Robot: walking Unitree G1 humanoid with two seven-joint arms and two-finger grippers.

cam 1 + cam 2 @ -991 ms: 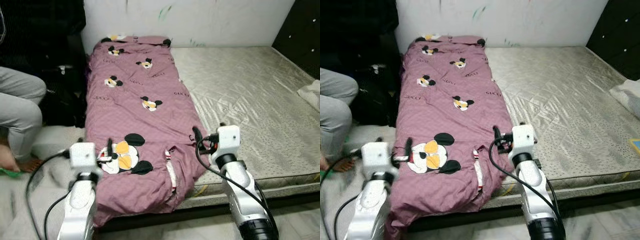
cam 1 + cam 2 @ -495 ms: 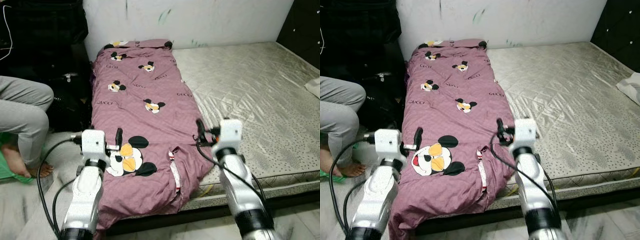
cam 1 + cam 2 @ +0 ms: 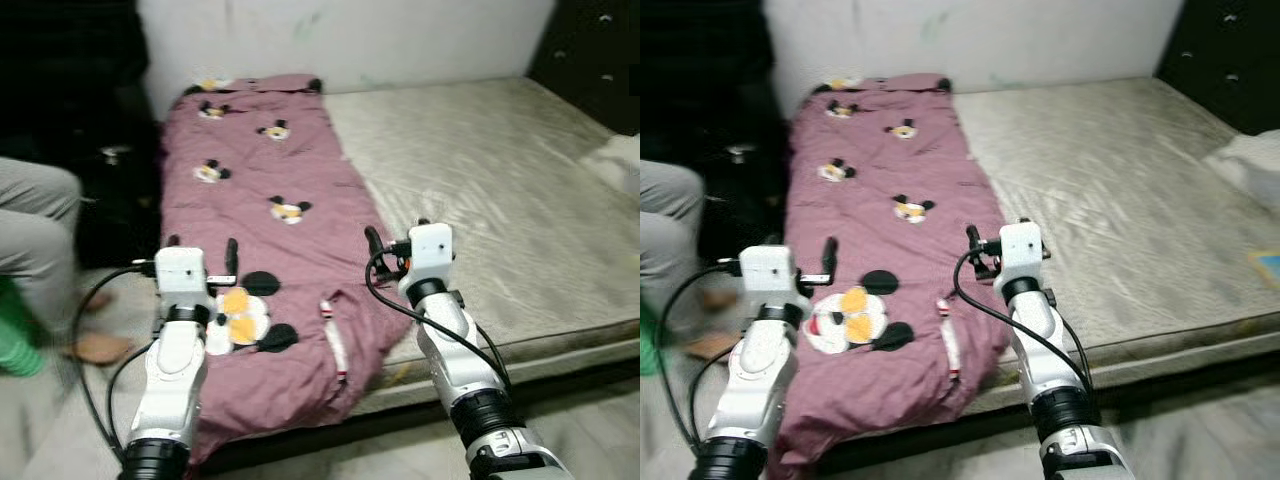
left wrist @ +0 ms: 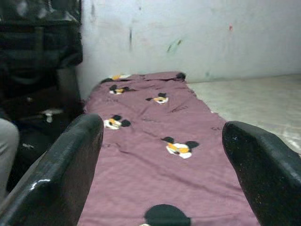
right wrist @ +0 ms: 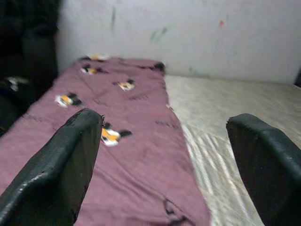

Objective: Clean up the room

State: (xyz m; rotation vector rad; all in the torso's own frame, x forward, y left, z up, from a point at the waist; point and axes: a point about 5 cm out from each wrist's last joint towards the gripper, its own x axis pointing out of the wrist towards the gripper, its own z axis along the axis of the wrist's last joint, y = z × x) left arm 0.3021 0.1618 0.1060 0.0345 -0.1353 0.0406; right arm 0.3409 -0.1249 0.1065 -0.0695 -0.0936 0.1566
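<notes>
left fingers (image 4: 61, 174) and right fingers (image 5: 56, 169) spread above purple quilt (image 3: 250, 200) on mattress (image 3: 480, 200).

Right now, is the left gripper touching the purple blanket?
Cannot tell. In the left eye view the left gripper overlaps the purple blanket with no visible gap. The left wrist view shows open fingers above the fabric, but not plainly clear of it.

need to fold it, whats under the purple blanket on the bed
The purple blanket lies on the mattress, its near end draping over the edge. Anything beneath it is covered.
</notes>
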